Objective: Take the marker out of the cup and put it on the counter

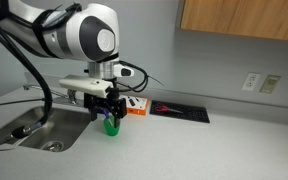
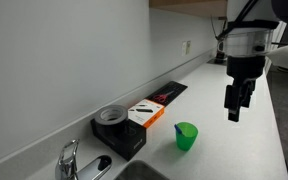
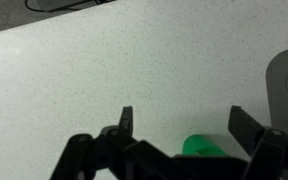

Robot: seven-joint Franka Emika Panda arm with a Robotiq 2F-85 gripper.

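Fingers (image 3: 127,122) wide apart and empty over green cup (image 3: 206,147).
In an exterior view the fingers (image 1: 102,108) hang just above the cup (image 1: 110,127), near the sink (image 1: 29,130). In an exterior view the cup (image 2: 186,136) stands on the surface (image 2: 239,150), fingers (image 2: 234,105) higher. Wrist view: cup between the fingers; marker cannot be made out.

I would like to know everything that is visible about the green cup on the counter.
The green cup is small, plain and looks like plastic. It stands upright, mouth up, on the pale speckled counter, beside the sink and near the orange and black box. A blue marker shows above its rim. The open gripper hangs close by without touching it; only the counter and the marker touch it.
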